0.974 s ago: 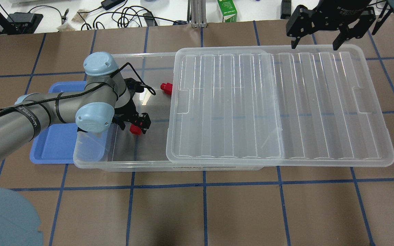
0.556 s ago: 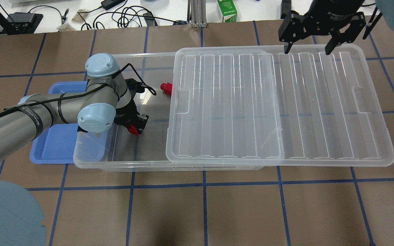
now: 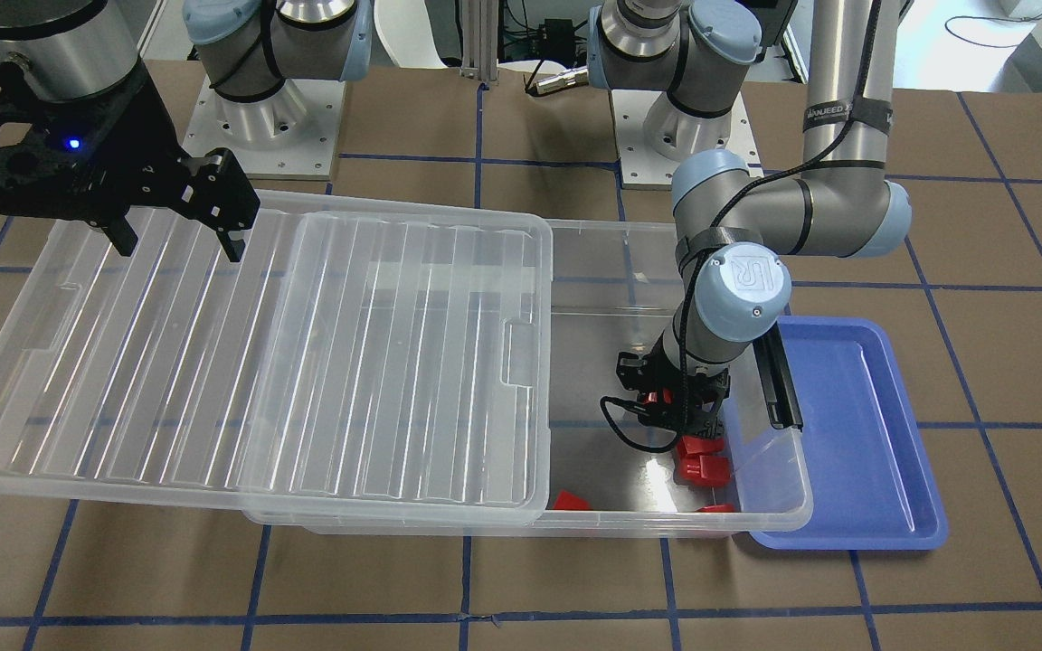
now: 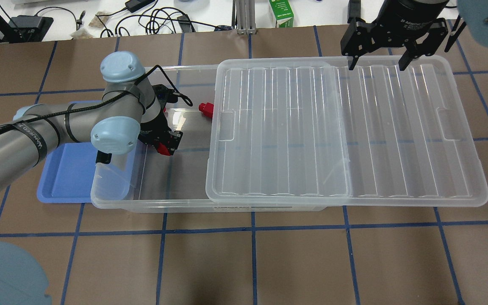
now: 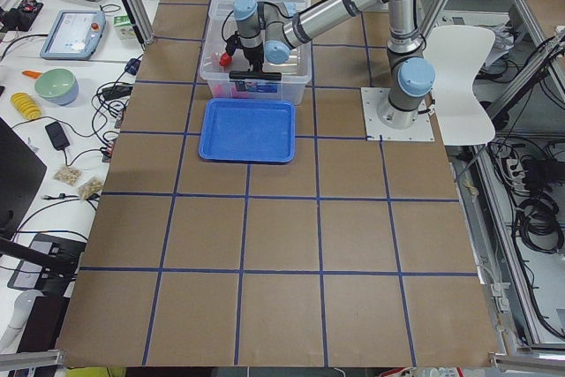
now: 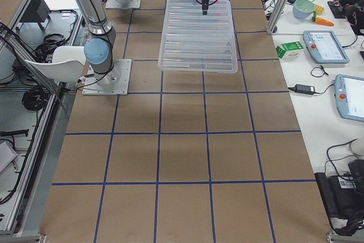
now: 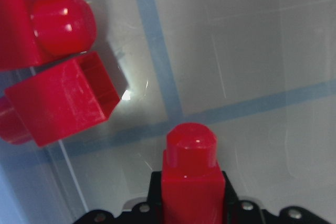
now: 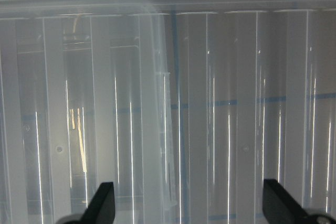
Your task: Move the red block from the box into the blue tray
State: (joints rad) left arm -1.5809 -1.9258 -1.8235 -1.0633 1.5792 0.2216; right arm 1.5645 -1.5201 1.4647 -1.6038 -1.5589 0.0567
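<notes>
My left gripper (image 4: 166, 145) is inside the open end of the box (image 4: 151, 206), shut on a red block (image 4: 164, 148). In the left wrist view that red block (image 7: 191, 177) stands stub forward between the jaws, above the clear floor. Two more red blocks (image 7: 58, 98) lie close together ahead and to the left, and another red block (image 4: 206, 109) lies by the lid edge. The blue tray (image 4: 66, 178) sits beside the box's left end, partly under my left arm, and also shows in the front view (image 3: 847, 425). My right gripper (image 4: 375, 65) is open over the far edge of the lid (image 4: 354, 127).
The ribbed clear lid (image 3: 213, 362) is slid to the side, covering most of the box and overhanging its right end. A black latch bar (image 3: 779, 384) stands on the box wall between the gripper and the tray. Cables and a green carton (image 4: 281, 12) lie beyond the table's far edge.
My left gripper closed on the red block, then moved a little toward the far side with it. My right gripper shifted slightly left over the lid's far edge.
</notes>
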